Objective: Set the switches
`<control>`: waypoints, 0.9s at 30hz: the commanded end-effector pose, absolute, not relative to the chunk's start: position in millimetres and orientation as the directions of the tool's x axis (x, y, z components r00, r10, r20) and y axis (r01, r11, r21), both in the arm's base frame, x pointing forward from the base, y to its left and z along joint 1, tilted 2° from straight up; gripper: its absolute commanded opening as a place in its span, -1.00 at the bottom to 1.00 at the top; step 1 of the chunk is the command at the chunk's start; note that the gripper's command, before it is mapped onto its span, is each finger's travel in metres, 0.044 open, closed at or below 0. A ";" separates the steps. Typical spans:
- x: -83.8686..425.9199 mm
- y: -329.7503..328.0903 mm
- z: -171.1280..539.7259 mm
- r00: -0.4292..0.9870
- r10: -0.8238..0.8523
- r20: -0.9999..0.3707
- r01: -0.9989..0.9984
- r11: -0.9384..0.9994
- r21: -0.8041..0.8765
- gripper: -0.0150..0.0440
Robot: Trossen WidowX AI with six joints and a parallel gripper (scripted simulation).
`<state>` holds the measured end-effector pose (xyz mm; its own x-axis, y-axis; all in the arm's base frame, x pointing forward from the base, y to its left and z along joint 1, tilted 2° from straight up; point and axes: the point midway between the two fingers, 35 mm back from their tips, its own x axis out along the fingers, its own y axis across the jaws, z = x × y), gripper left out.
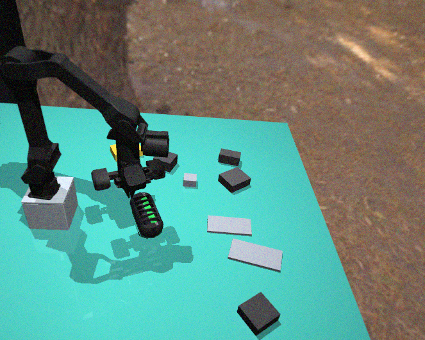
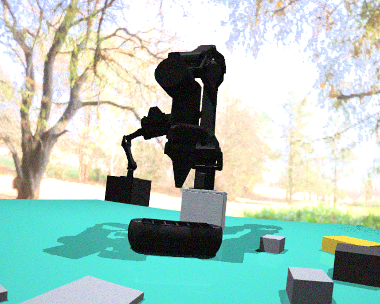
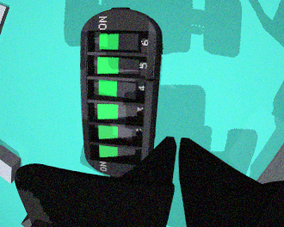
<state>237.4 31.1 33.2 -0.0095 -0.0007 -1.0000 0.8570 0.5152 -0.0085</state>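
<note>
The dark grey controller unit (image 1: 159, 228) (image 2: 175, 240) (image 3: 120, 18) sits on its base, with its six rocker switches facing up. In the wrist view the green ends lie on the left, beside the ON marks, and the dark ends lie on the right, by the numbers. How each rocker tilts is hard to tell. The label is hidden underneath. My gripper (image 1: 131, 195) (image 2: 179, 186) (image 3: 175, 144) is shut and empty, fingertips down, above the bench near the unit's low-numbered end, on the dark-end side. In the wrist view a finger covers that end's lower right corner.
Two pale flat plates (image 1: 229, 225) (image 1: 255, 255) lie right of the unit in the top view. A small pale block (image 1: 190, 180), several dark blocks (image 1: 229, 156) (image 1: 234, 179) (image 1: 258, 312) and a yellow block (image 1: 113, 151) (image 2: 350, 241) lie around. The arm stands on a white box (image 1: 46, 215) (image 2: 201, 206).
</note>
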 end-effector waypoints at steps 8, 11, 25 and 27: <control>237.4 31.1 33.3 -0.009 0.000 -1.000 0.857 0.515 -0.008 -0.31; 237.4 31.1 33.3 -0.009 0.000 -1.000 0.857 0.515 -0.008 -0.05; 237.4 31.1 33.3 -0.009 0.000 -1.000 0.857 0.515 -0.008 1.00; 239.4 27.1 28.2 0.008 0.017 -1.000 0.858 0.514 0.015 0.82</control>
